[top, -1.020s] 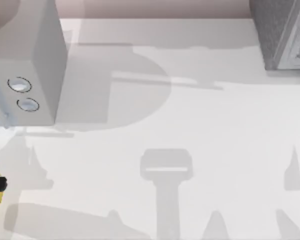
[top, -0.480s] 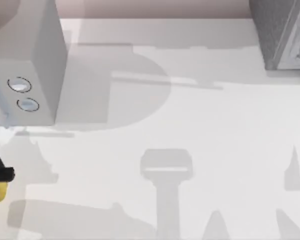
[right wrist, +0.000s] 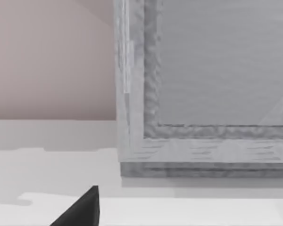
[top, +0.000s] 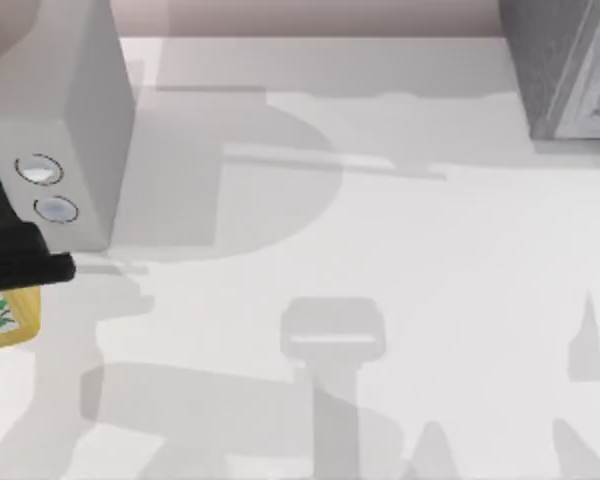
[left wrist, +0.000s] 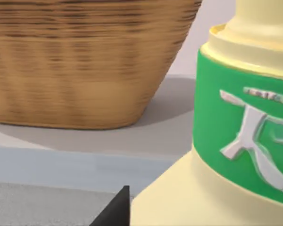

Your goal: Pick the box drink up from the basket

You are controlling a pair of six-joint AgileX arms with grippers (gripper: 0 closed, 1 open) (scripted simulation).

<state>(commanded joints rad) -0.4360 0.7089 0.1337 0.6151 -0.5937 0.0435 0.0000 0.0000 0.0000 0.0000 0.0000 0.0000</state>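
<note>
Lifted box drink hugs table's left edge.

Top view looks straight down on the table; both wrist views sit low and close.

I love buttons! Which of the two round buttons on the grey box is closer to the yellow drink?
The round button lower in the top view; the other button sits higher up, farther from the box drink.
</note>
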